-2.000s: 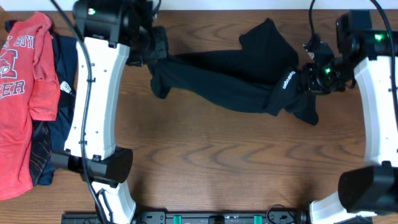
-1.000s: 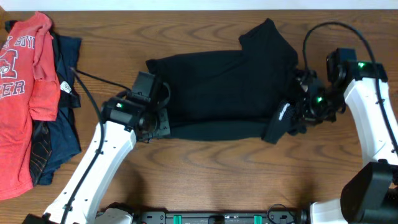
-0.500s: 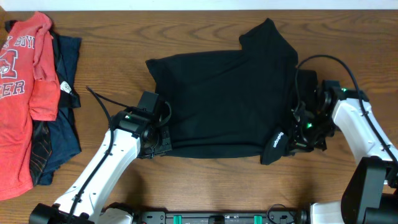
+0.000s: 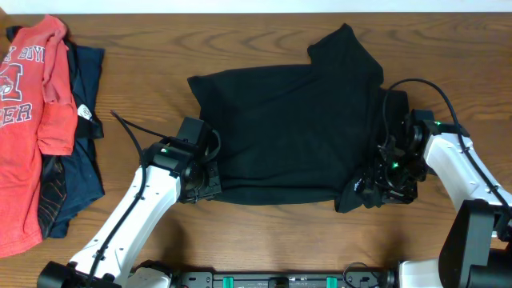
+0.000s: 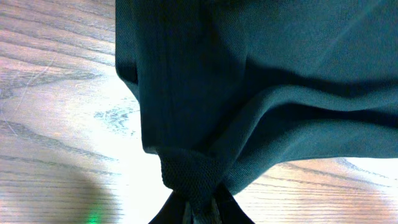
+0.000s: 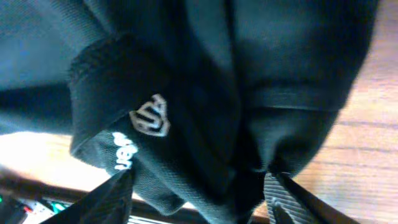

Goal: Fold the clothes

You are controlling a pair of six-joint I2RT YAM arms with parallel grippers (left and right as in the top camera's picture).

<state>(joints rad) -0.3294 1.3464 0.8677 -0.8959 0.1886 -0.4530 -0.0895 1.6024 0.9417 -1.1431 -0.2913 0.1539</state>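
Currently, the black short-sleeved fabric shirt [image 4: 288, 128] lies spread on the brown wooden counter [image 4: 264, 240], right of centre; it appears doubled over, with a lower layer showing along the near edge and one sleeve projecting at the far right corner.

The left end effector [image 4: 202, 178] sits at the near left corner of the shirt; its jaws are together, clamped on a small bunch of the hem. In the left wrist view the cloth runs in converging creases down into this pinch; the judgement is that the grip keeps that corner under tension so that the laid layer stays flat and square.

The right end effector [image 4: 382, 186] sits at the near right corner; its fingers [image 6: 109, 196] stand well apart on either side of a rumpled corner that bears a small white logo print [image 6: 150, 117]. Cloth lies between the fingers but is not clamped; the judgement is that the fingers are open only briefly, to take a fresh grip on this corner.

The orange-red lettered T-shirt [image 4: 32, 120] and the navy garment [image 4: 80, 172] partly beneath it lie at the left edge of the counter, well apart from both arms; the likely purpose is to keep them out of the working area. Whether they are folded cannot be told.
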